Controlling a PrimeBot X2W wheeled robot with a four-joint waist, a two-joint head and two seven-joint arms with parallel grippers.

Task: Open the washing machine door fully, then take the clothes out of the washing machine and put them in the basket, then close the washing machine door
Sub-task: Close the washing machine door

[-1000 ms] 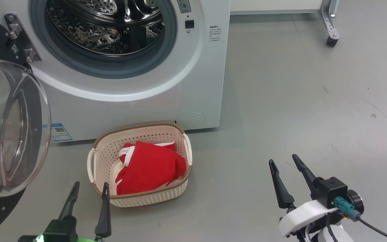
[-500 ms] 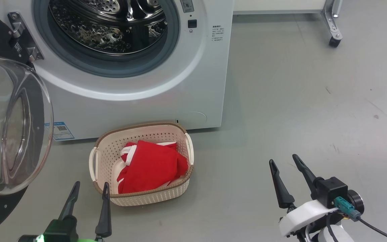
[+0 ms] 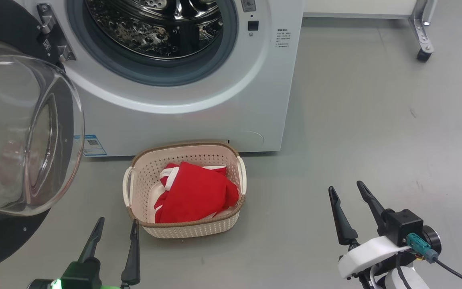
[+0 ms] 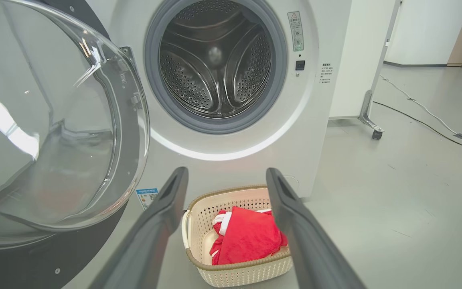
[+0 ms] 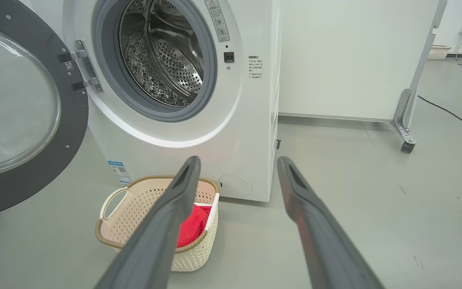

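The white washing machine [image 3: 215,116] [image 4: 315,132] [image 5: 251,120] stands with its steel drum [image 4: 215,68] bare inside. Its washing machine door [image 3: 22,132] [image 4: 50,132] [image 5: 18,104] is swung wide open to the left, glass bowl bulging toward me. On the floor in front sits the cream basket [image 3: 144,180] [image 4: 251,273] [image 5: 134,212], holding the red clothes [image 3: 195,192] [image 4: 247,241] [image 5: 193,224] with white trim. My left gripper [image 3: 116,222] [image 4: 227,174] hangs open just near of the basket's left corner. My right gripper [image 3: 345,186] [image 5: 237,160] is open over bare floor, well right of the basket.
Grey floor spreads out to the right of the machine. A white panel on a metal leg with a caster [image 3: 422,54] [image 5: 406,146] stands behind and to the right. Cables [image 4: 427,118] run along the floor farther back.
The whole head view has shifted, so the camera has moved; machine, door and basket sit further right in the picture. Both grippers stay open, and the clothes lie as before.
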